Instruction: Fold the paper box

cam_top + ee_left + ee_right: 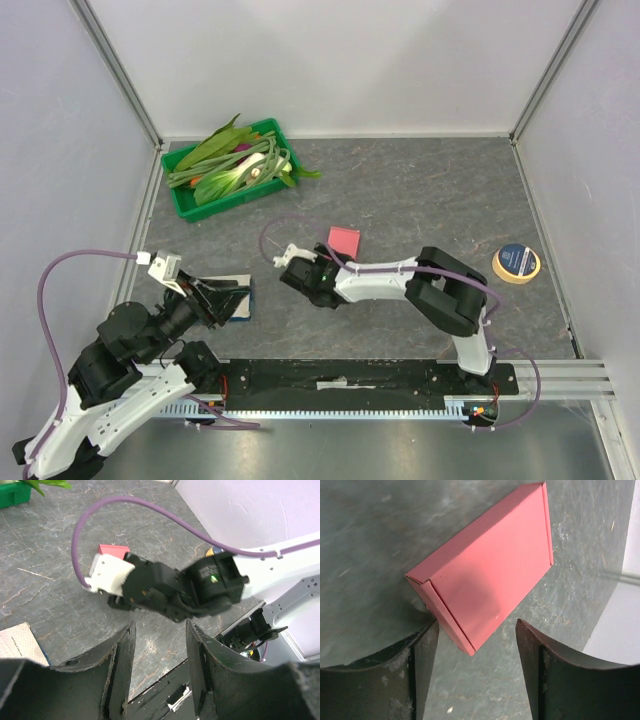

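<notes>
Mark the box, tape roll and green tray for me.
box (487,575): right wrist view, middle of its pink top face.
tape roll (517,263): top view, its blue centre.
green tray (183,203): top view, near-left rim.

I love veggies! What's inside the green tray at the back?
Long green leaves and pale green stalks fill the green tray, and some hang over its rim. The tray's floor, and anything lying under the pile, is covered, so I cannot see it.
</notes>
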Controlling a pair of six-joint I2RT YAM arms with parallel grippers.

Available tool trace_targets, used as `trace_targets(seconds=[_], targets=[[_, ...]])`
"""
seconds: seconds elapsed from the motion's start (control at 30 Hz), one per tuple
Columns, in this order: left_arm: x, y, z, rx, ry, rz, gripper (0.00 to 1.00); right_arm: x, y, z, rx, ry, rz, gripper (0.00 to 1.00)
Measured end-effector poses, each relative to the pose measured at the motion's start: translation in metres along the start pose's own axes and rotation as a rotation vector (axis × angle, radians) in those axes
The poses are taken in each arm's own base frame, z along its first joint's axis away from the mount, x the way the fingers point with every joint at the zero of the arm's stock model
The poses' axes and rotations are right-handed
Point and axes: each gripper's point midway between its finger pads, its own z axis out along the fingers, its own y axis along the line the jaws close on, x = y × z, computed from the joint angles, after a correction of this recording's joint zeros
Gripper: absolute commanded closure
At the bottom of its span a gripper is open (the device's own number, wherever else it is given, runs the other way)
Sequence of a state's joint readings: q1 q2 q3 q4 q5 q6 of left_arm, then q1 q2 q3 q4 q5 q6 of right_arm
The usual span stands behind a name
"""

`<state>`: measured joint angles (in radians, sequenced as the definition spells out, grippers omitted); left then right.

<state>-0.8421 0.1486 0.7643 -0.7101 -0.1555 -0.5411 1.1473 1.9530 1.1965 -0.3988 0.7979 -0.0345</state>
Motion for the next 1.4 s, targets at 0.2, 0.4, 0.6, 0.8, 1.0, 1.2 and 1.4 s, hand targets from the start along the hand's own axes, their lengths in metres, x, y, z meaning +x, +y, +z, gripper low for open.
trace_targets(seconds=[0.2, 0.4, 0.6, 0.8, 1.0, 1.2, 1.4], targets=[[0.000, 0.000, 0.003, -0.008, 0.012, 0.003, 0.48, -0.002, -0.041, 0.051, 0.059, 0.119, 0.226, 0.34], [0.004, 0.001, 0.012, -0.027, 0.046, 0.020, 0.49, -0.013, -0.084, 0.105, 0.053, 0.172, 0.419, 0.33], [0.008, 0.002, 0.022, -0.043, 0.076, 0.036, 0.48, -0.039, -0.111, 0.147, 0.063, 0.148, 0.478, 0.31], [0.009, 0.001, 0.028, -0.047, 0.083, 0.041, 0.49, -0.051, -0.141, 0.183, 0.056, 0.109, 0.534, 0.30], [0.010, 0.000, 0.036, -0.054, 0.096, 0.044, 0.49, -0.045, -0.177, 0.220, 0.073, 0.090, 0.638, 0.30], [0.013, 0.000, 0.043, -0.062, 0.114, 0.047, 0.49, -0.039, -0.201, 0.245, 0.093, 0.071, 0.734, 0.29], [0.015, 0.000, 0.049, -0.070, 0.129, 0.049, 0.49, -0.041, -0.219, 0.260, 0.066, 0.019, 0.839, 0.28]])
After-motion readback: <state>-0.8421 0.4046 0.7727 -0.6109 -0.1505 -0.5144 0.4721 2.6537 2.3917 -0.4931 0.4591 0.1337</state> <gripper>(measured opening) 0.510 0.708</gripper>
